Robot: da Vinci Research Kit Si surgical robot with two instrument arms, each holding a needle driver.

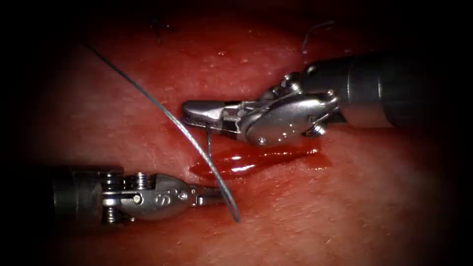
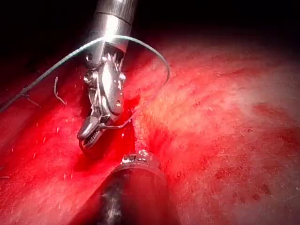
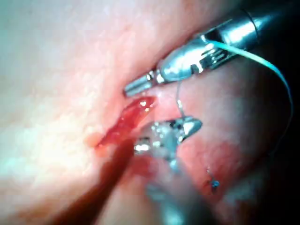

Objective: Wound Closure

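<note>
My right tool reaches in from the right over the cut, jaws shut on the thin curved needle near one end. The needle runs down from the jaws to the thread; its tip is hidden. The wrist views show the same grip and needle. My left tool lies low on the left, jaws shut with nothing seen between them. The thread arcs from the upper left past both tools' tips.
Red fluid pools in the cut. Short cut ends of thread stand in the tissue at the back, and one shows beside the right tool. The thread passes in front of the tools' tips.
</note>
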